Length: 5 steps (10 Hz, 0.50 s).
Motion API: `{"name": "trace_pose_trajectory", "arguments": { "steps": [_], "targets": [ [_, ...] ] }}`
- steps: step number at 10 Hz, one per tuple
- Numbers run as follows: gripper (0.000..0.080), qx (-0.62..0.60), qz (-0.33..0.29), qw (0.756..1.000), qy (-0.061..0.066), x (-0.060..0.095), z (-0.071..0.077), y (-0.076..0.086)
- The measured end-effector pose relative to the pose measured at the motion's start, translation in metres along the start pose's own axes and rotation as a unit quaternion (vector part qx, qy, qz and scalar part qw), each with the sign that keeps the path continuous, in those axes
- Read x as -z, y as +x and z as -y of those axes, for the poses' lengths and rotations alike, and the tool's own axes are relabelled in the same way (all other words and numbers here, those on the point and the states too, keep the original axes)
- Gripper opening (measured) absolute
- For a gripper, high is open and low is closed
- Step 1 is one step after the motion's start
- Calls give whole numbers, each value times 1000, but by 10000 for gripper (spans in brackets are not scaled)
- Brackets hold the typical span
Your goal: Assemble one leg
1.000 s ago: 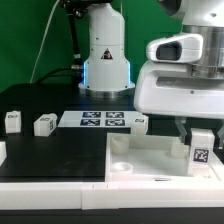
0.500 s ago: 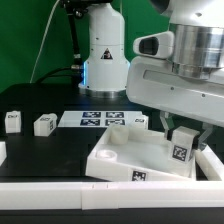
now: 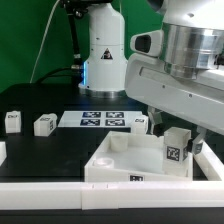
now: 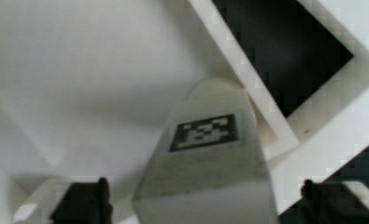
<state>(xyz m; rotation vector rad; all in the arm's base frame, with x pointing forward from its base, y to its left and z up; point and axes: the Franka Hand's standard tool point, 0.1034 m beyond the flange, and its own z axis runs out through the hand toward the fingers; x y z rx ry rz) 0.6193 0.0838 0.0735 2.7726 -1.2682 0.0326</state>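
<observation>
My gripper (image 3: 176, 138) is opening around the leg (image 3: 176, 150), a small white block with a black-and-white tag facing the camera. The leg is upright over the near right corner of the large white tray (image 3: 120, 160), and the leg's lower end is at the tray's floor. The tray lies turned at an angle to the front wall. In the wrist view the leg (image 4: 206, 140) runs up between the two dark fingers (image 4: 85, 200), with the tray's floor (image 4: 74, 90) behind it. The contact of the leg's foot with the tray is hidden.
Two more small white legs (image 3: 12, 121) (image 3: 44, 124) stand at the exterior view's left, and a third (image 3: 139, 122) is behind the tray. The marker board (image 3: 100, 119) lies at the back centre. A low white wall (image 3: 40, 195) runs along the front. The robot base (image 3: 105, 55) stands behind.
The gripper has turned and shifted toward the exterior view's left with the leg. The tray has swung round with it, from square against the front wall to an angled position.
</observation>
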Motion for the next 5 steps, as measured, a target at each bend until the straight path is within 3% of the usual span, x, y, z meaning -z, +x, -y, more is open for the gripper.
{"name": "trace_pose_trajectory", "arguments": {
  "steps": [5],
  "targets": [
    [647,0,0,1000,0,0,0,0]
  ]
}}
